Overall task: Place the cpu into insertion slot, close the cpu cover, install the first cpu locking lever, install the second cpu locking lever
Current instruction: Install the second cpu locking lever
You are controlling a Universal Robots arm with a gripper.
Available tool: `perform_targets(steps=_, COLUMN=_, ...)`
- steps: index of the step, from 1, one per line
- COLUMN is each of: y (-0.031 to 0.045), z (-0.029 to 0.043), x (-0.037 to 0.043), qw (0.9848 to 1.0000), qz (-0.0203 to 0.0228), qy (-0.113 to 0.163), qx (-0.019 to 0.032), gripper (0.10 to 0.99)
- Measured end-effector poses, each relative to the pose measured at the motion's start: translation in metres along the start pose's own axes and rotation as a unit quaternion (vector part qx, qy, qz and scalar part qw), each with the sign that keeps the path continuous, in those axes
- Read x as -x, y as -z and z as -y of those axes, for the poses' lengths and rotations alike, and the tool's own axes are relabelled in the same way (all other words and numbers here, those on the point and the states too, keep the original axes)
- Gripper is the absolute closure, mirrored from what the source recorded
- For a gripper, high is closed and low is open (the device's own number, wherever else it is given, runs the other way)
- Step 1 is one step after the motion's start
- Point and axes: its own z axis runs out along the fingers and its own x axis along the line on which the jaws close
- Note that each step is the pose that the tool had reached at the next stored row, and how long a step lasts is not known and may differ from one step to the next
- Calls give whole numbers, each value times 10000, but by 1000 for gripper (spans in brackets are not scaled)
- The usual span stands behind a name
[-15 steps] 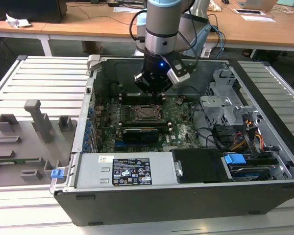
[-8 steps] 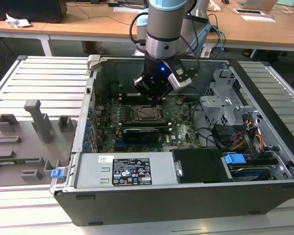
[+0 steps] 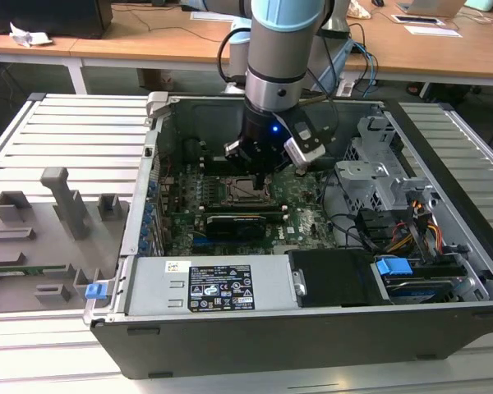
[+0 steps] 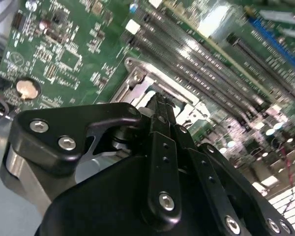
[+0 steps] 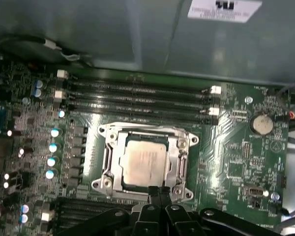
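The cpu (image 5: pixel 145 164) lies flat in the insertion slot (image 5: pixel 143 189), silver face up. The cpu cover (image 5: pixel 173 143) rests down around it as a metal frame, the chip showing through its window. Thin metal bars run along both sides of the frame; I cannot tell whether they are latched. My gripper (image 5: pixel 160 191) hovers at the socket's near edge with its black fingers pressed together and nothing visible between them. The second wrist view shows the fingertips (image 4: pixel 160 104) just above the socket's metal frame (image 4: pixel 137 78). In the exterior view the gripper (image 3: pixel 257 164) hangs inside the open computer case over the socket (image 3: pixel 246 190).
Long black memory slots (image 5: pixel 137 96) run beside the socket, and a coin battery (image 5: pixel 260 124) sits nearby. A black card (image 3: pixel 234 223), the power supply (image 3: pixel 205 287), a metal drive cage (image 3: pixel 378 172) and loose cables (image 3: pixel 411 230) crowd the case. Grey fixtures (image 3: pixel 57 213) stand at the exterior view's left.
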Motion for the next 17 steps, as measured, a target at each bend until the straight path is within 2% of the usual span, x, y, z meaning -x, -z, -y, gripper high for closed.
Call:
perform_targets(steps=4, y=3, z=98, x=-27, qw=10000, qz=0, qy=-2, qx=3, gripper=976)
perform_targets(steps=6, y=3, z=99, x=-84, qw=10000, qz=0, qy=0, qx=4, gripper=976)
perform_targets(steps=8, y=1, z=102, x=-184, qw=10000, qz=0, qy=0, qx=5, gripper=976)
perform_targets(steps=9, y=1, z=108, x=-210, qw=10000, qz=0, qy=0, qx=6, gripper=976)
perform_targets(steps=14, y=3, z=177, x=-290, qw=10000, qz=1, qy=0, qx=15, gripper=976)
perform_targets(steps=17, y=4, z=184, x=-329, qw=10000, qz=3, qy=0, qx=35, gripper=976)
